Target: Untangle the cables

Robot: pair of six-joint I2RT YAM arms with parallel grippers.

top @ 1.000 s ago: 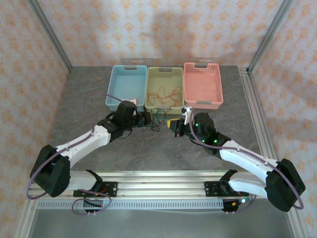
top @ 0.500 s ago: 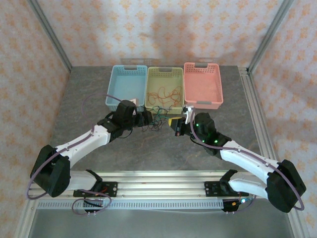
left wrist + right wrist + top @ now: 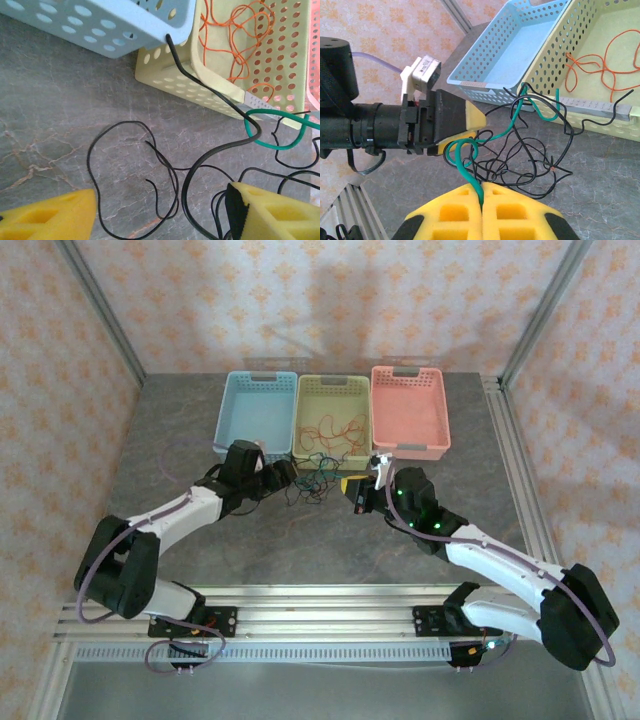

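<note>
Left tool (image 3: pixel 160 215) has shifted left, jaws apart over thin black wires (image 3: pixel 515 155).
Right tool (image 3: pixel 482 200) pinches thin green wire (image 3: pixel 466 177), tangle between the tools.

- I can read no words, numbers or brand marks in any of my views.
- Grey strip (image 3: pixel 592 106) on the yellow basket's (image 3: pixel 555 62) near rim, right of centre: no legible print.
- Tan sticker (image 3: pixel 470 84) on the blue basket's (image 3: pixel 495 55) rim: too blurred to read.
- White block (image 3: pixel 422 75), upper left: no legible print.
</note>
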